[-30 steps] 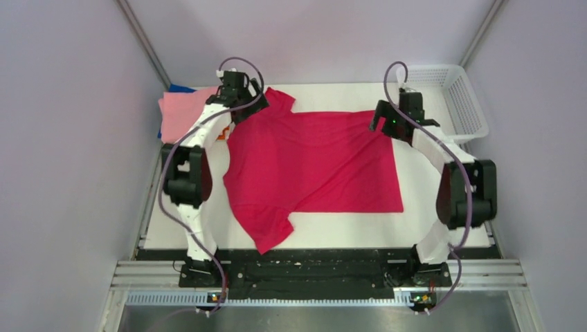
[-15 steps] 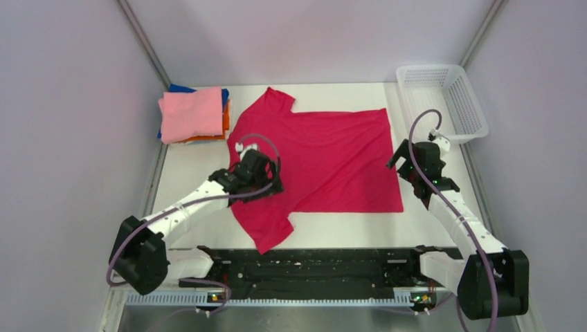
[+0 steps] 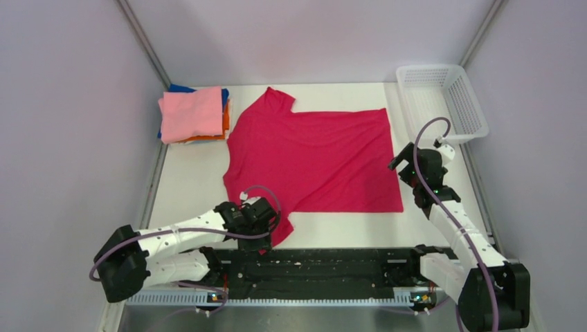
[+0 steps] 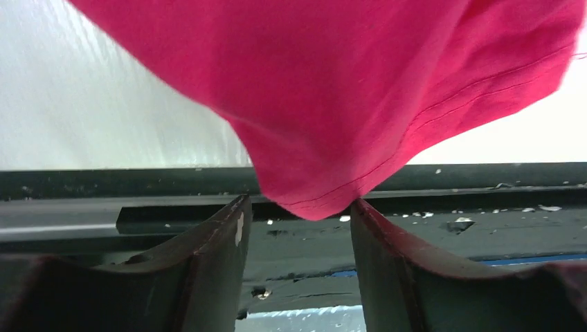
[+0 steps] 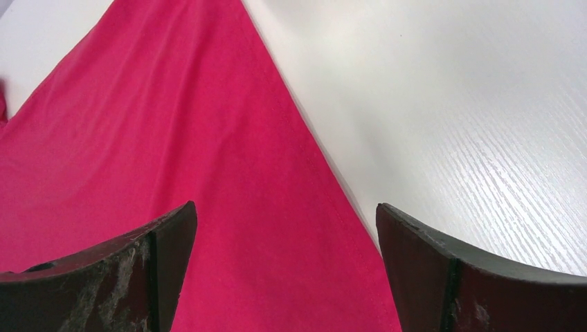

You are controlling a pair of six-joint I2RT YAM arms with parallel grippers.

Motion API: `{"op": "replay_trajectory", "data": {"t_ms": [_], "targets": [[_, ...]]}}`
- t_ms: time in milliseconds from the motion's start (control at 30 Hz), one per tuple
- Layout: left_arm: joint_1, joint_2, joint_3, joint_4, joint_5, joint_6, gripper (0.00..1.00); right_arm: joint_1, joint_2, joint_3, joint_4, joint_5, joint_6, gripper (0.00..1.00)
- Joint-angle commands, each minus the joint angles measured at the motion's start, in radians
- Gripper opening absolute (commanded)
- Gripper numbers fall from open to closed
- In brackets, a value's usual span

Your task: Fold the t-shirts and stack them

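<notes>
Crimson-red short-sleeved cloth t-shirt (image 3: 311, 159) lies spread flat mid white table (image 3: 181, 187). Left gripper (image 4: 297, 214) is low at the shirt's 7 o'clock sleeve, fingers apart, sleeve tip between them. Right gripper (image 5: 287, 228) is over the shirt's 3 o'clock hem edge, fingers wide apart, holding nothing. Folded stack at 10 o'clock has the light pink folded tee (image 3: 190, 114) on top, with orange (image 3: 226, 119) and blue (image 3: 181, 88) edges under it. White plastic mesh basket (image 3: 443, 97) sits at 2 o'clock.

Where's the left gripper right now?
Top view, near-left: the left gripper sits at the table's front edge, open around the red t-shirt's near sleeve tip.
</notes>
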Motion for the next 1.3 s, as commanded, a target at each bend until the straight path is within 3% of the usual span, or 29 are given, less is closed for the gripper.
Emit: {"op": "replay_trajectory", "data": {"t_ms": [0, 200, 333, 400, 500, 533, 767, 867, 1033, 1267], "targets": [[-0.022, 0.01, -0.002, -0.038, 0.01, -0.069, 0.58, 0.004, -0.008, 0.011, 0.03, 0.012, 0.005, 0.99], [-0.022, 0.049, -0.006, 0.02, -0.022, -0.061, 0.53, 0.004, -0.013, 0.005, 0.022, 0.006, 0.005, 0.99], [-0.022, 0.13, -0.008, 0.093, -0.021, -0.04, 0.42, 0.003, -0.036, 0.008, -0.006, -0.004, 0.016, 0.99], [-0.022, 0.18, 0.011, 0.089, -0.035, -0.027, 0.31, 0.003, -0.057, 0.015, -0.043, -0.005, 0.025, 0.99], [-0.021, 0.206, 0.04, 0.06, -0.057, -0.017, 0.04, 0.004, -0.11, 0.006, -0.127, -0.017, 0.063, 0.99], [-0.022, 0.204, 0.048, 0.053, -0.062, -0.011, 0.0, 0.004, -0.129, -0.004, -0.15, -0.036, 0.07, 0.98], [-0.022, 0.182, 0.123, -0.033, -0.117, 0.057, 0.0, 0.012, -0.273, -0.095, -0.385, -0.031, 0.164, 0.94], [-0.022, 0.168, 0.149, -0.075, -0.145, 0.068, 0.0, 0.012, -0.328, -0.136, -0.413, -0.067, 0.198, 0.88], [-0.02, 0.153, 0.173, -0.091, -0.157, 0.091, 0.0, 0.029, -0.289, -0.19, -0.378, -0.118, 0.204, 0.71], [-0.009, 0.149, 0.195, -0.113, -0.184, 0.106, 0.0, 0.071, -0.197, -0.207, -0.359, -0.062, 0.204, 0.5]]}}
